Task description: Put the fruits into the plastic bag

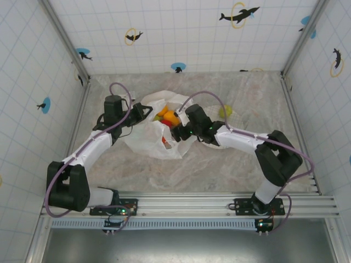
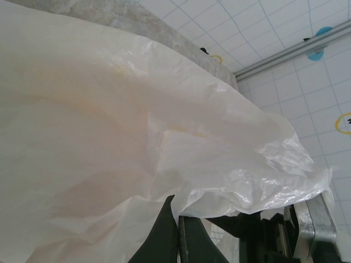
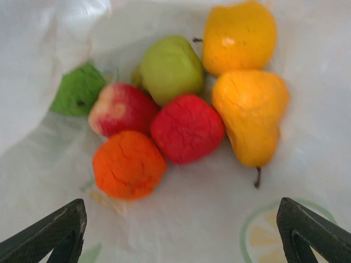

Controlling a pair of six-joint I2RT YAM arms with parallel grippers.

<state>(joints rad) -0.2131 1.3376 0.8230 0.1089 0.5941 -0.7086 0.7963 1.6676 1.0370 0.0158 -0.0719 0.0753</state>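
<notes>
From up top: the left gripper sits at the edge of the plastic bag. The bag lies crumpled mid-table with its mouth open. The right gripper hangs right over that mouth. The fruits show as an orange, yellow and red bunch inside the bag, just past its fingertips. Well apart from the bag, out beyond the right arm, there's a small yellow-green blob on a round white plate. It's too small for me to say what it is.

Left wrist cam: the two dark fingers are pressed together. The bag's thin white film comes right down to their tips, so they're pinching it. Ahead of the fingers the film billows up and away.

Right wrist cam: the fingers are spread wide at the bottom corners, nothing between them. Ahead of them, on the bag's floor, I count seven fruits. The orange one is closest to the fingers, with the red one touching it. Behind those are a red-and-yellow apple and a green apple. Two yellow-orange pears are stacked to one side, and a darker green one sits half behind a fold of film.
</notes>
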